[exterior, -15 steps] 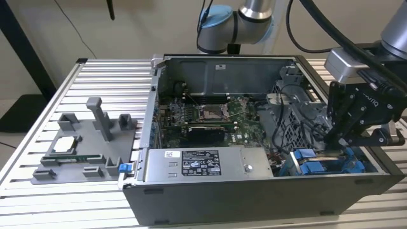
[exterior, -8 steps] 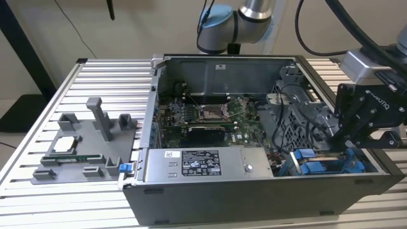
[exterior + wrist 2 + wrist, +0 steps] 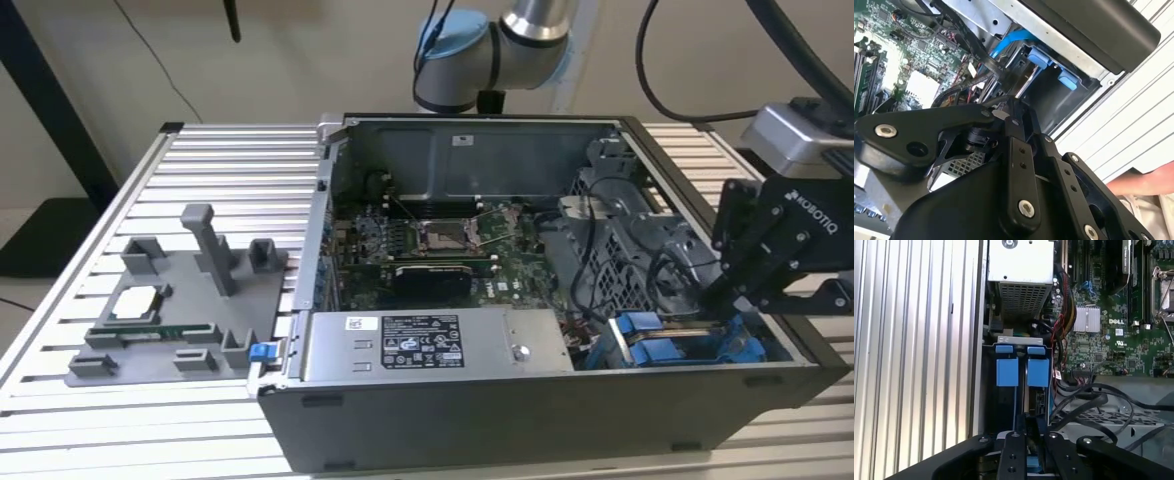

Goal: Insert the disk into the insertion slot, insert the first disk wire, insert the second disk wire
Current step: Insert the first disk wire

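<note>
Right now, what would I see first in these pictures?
The big open computer case on the slatted table, its green board showing. At the exterior view's right, the black gripper dips into the case's corner, near bright blue tabs at the insertion slot.

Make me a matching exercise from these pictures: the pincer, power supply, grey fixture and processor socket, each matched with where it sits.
Things:
1. pincer
2. power supply
3. fixture
4. socket

Places:
A. on the table, at the exterior view's left, outside the case
B. mid-case, on the board
C. at the slot, at the exterior view's right
D. along the case wall nearest the exterior camera

Pairs: 1-C, 2-D, 3-A, 4-B
</note>
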Motion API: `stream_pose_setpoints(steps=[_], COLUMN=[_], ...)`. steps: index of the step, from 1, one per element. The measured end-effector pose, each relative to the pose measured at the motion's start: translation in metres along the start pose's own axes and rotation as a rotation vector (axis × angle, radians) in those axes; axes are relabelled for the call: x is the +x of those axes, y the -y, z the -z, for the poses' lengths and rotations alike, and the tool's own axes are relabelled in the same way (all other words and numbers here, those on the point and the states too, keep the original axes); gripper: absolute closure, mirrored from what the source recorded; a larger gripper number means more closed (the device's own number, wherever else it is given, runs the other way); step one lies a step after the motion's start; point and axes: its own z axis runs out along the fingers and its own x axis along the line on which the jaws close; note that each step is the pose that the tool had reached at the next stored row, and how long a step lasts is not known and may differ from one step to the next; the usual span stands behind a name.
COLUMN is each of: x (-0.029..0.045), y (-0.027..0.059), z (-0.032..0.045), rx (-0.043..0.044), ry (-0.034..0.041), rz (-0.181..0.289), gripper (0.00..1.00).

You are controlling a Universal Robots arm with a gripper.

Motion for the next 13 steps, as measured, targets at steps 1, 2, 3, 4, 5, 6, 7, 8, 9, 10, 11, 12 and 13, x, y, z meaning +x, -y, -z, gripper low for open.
stream_pose_setpoints(steps=[1,2,3,4,5,6,7,8,9,10,11,12,13], x=[0.0000,0.0000,0.0000,0.0000,0.0000,0.0001,0.0001,0.0001,0.0001,0.0001,0.0001,0.0001,0.0001], y=[0.0005,0.0004,0.0004,0.0004,0.0005,0.0005,0.0005,0.0005,0.0005,0.0005,0.0005,0.0005,0.0006], z=[-0.0004,-0.0005,-0.0005,-0.0004,-0.0004,-0.0005,-0.0005,-0.0005,-0.0005,-0.0005,-0.0005,-0.0006,-0.0008], rx=[-0.0041,-0.0055,-0.0057,-0.0059,-0.0060,-0.0061,-0.0061,-0.0062,-0.0063,-0.0063,-0.0066,-0.0072,-0.0081], ry=[0.0003,0.0003,0.0002,0.0002,0.0001,0.0003,0.0002,0.0002,0.0003,0.0002,0.0002,0.0001,0.0002], rz=[0.000,0.000,0.000,0.000,0.000,0.000,0.000,0.000,0.000,0.000,0.000,0.000,0.000], gripper=[1.00,1.00,1.00,1.00,1.00,1.00,1.00,1.00,1.00,1.00,1.00,1.00,1.00])
